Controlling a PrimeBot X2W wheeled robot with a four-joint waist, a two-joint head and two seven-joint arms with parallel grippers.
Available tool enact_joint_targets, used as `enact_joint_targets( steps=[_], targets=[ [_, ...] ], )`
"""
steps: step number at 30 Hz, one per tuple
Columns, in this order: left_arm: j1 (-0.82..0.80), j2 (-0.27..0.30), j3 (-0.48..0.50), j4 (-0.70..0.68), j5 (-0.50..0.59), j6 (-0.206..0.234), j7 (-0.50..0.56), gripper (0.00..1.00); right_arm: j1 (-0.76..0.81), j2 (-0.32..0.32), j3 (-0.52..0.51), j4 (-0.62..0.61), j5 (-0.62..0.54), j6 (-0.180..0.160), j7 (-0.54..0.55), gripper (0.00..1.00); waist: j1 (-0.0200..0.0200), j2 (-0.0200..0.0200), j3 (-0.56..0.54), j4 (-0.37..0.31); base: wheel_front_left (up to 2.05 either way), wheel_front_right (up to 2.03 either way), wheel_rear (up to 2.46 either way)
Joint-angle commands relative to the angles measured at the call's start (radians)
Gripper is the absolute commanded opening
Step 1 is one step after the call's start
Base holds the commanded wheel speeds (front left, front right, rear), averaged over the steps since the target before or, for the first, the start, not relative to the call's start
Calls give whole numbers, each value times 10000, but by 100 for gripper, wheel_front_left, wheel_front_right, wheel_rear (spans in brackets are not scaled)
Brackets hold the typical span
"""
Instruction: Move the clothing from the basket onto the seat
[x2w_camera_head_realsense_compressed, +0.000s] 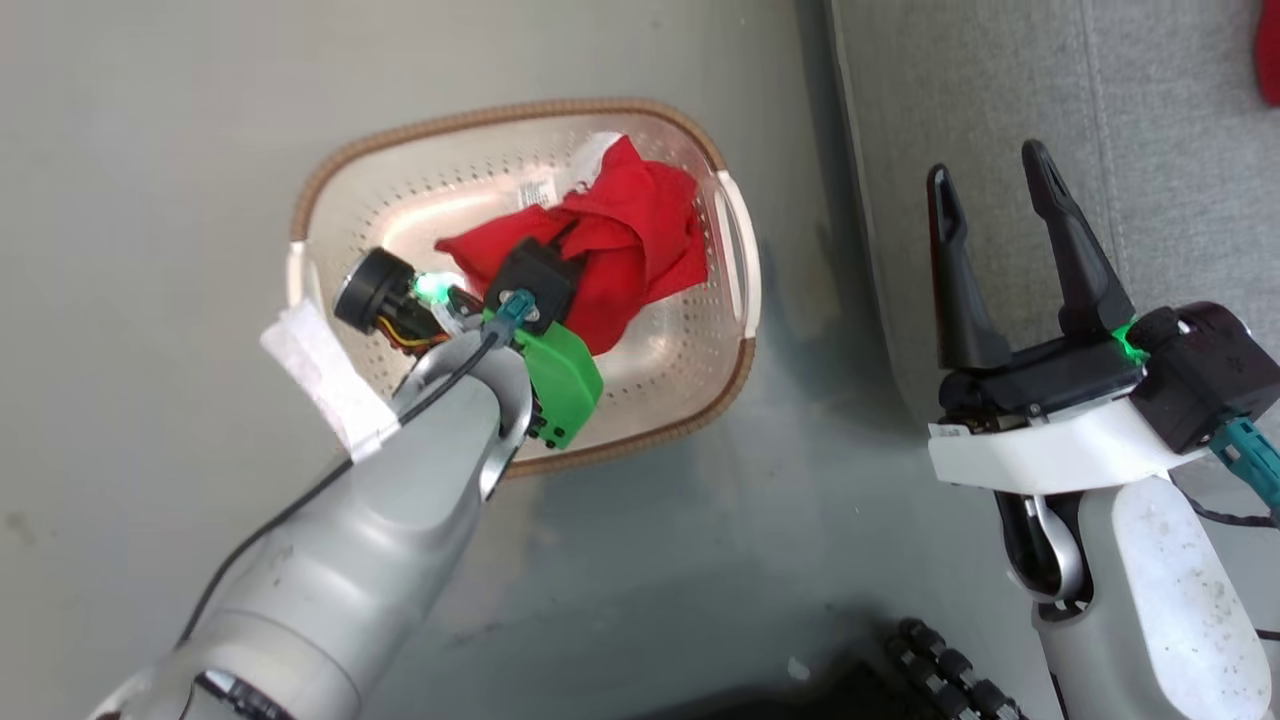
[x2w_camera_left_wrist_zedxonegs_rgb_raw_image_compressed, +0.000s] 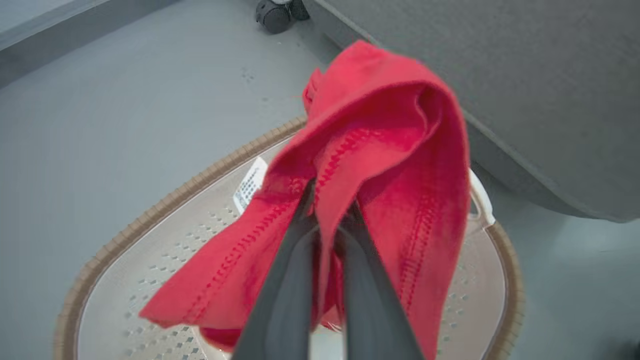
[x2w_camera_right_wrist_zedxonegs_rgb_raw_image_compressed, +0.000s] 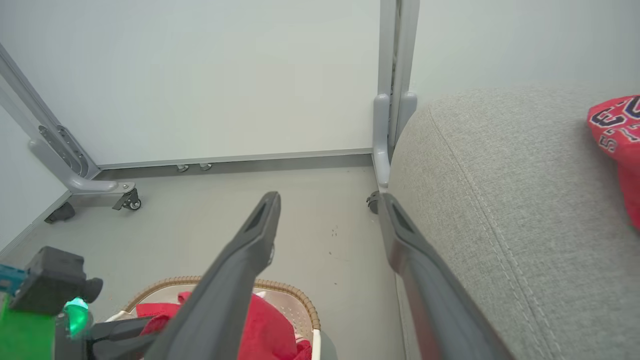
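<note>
Left gripper narrow, pinches fold of shorts. Shorts bunched inside basket, at 11 o'clock in head view. Right gripper wide, holds nothing, above seat edge at 3 o'clock. Jersey on seat (far 2 o'clock corner).

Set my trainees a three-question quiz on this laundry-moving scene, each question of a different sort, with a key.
1. True or false: the right gripper is shut on cloth.
2. The left gripper holds the red garment above: A the basket; B a table; C a chair.
3. Fill in: the lettered red jersey lies on the ____.
Key: 1 false, it is open and empty; 2 A; 3 seat.
</note>
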Motion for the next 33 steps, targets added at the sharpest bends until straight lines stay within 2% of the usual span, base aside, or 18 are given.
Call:
enact_joint_targets(
  steps=[1, 16, 24, 33],
  targets=[
    [344, 146, 175, -333, -46, 99, -29, 0, 208, -40, -59, 5, -53, -3, 64, 100, 1, 0, -1041, 568, 0, 0, 0],
    [2792, 958, 2378, -5150, 333, 613, -34, 0, 1277, -10, -471, -102, -83, -3, 718, 100, 1, 0, -3060, 1068, 0, 0, 0],
    [3761, 1063, 3399, -7534, 777, 403, -32, 0, 1740, -61, -579, -299, -91, -3, 1047, 100, 1, 0, -3860, 1298, 0, 0, 0],
    [4740, 780, 4445, -9620, 1040, 70, -20, 0, 2229, -90, -581, -435, -97, -3, 1442, 100, 1, 0, -4744, 1532, 0, 0, 0]
  ],
)
